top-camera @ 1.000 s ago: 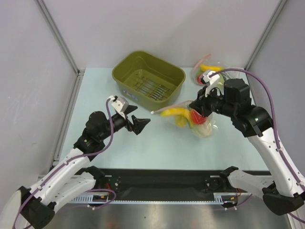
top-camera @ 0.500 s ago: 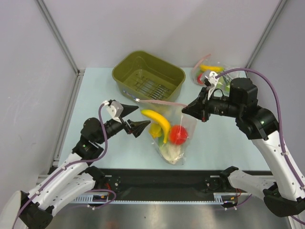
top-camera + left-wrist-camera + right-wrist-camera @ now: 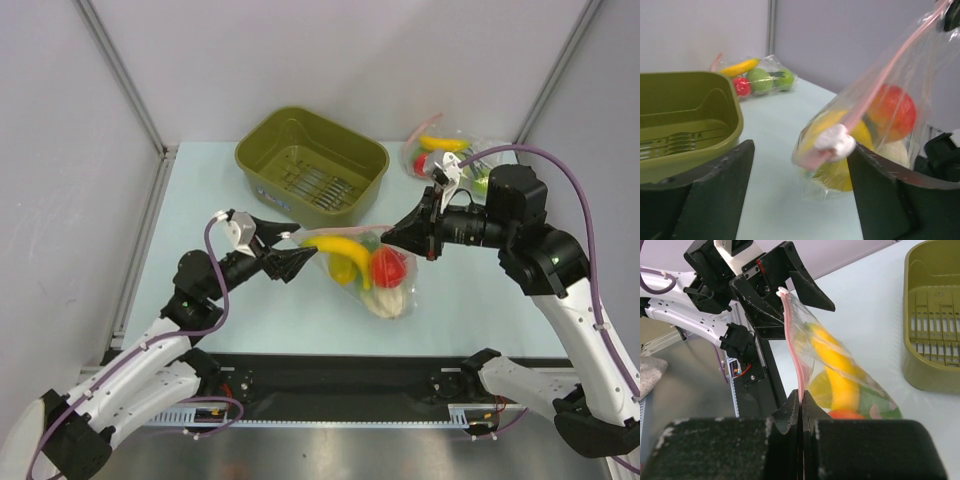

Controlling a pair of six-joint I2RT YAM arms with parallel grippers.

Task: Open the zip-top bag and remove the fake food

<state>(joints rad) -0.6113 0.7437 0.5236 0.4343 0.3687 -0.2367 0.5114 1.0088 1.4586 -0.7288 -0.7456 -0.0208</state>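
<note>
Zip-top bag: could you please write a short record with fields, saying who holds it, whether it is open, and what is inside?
Object: zip-top bag, hanging between the two arms
Held by: right fingers, shut on the pink zip strip
Left fingers: open, on either side of the strip's white end tab
Mouth: looks zipped shut
Inside: banana, red fruit, pale cabbage
Removed: nothing yet
Nearby: green bin, second bag of fruit
</note>
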